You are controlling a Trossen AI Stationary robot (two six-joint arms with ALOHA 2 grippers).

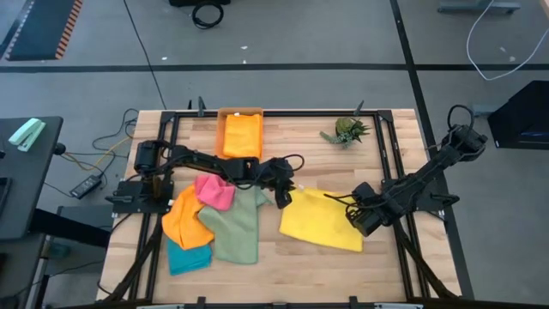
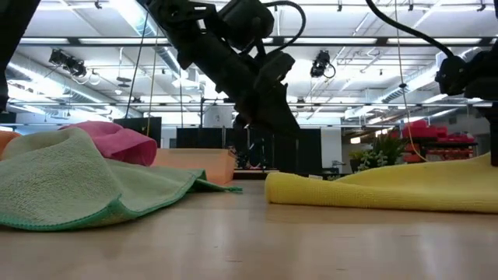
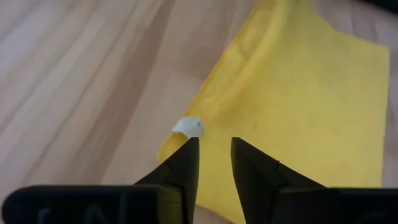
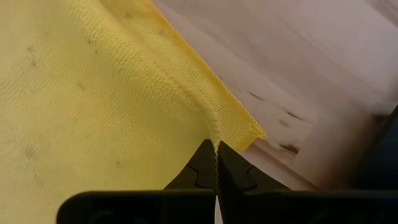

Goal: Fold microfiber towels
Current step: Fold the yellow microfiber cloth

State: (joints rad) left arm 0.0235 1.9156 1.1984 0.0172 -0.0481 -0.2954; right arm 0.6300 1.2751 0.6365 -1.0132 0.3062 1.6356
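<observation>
A yellow towel (image 1: 319,220) lies spread on the table right of the middle; it also shows in the low view (image 2: 373,190). My left gripper (image 1: 281,197) is open and hovers just over the towel's far left corner, where a small white tag (image 3: 188,127) shows; its fingers (image 3: 186,163) touch nothing. My right gripper (image 1: 360,220) is shut on the towel's right edge. At the left, orange (image 1: 186,219), pink (image 1: 214,190), sage green (image 1: 235,225) and teal (image 1: 189,256) towels lie in an overlapping pile. My right gripper pinches the yellow towel's hemmed right edge (image 4: 214,138) between its two fingers, close to a corner (image 4: 256,132). The fingers come slanting down from the table's right side. The held edge is drawn up a little (image 2: 481,165); the remainder of the towel lies flat on the table.
An orange tray (image 1: 225,120) holding an orange-yellow cloth (image 1: 243,136) stands at the far edge. A small spiky green plant (image 1: 347,130) stands at the far right. Bare wood shows along the near edge and between the towel pile and the yellow towel.
</observation>
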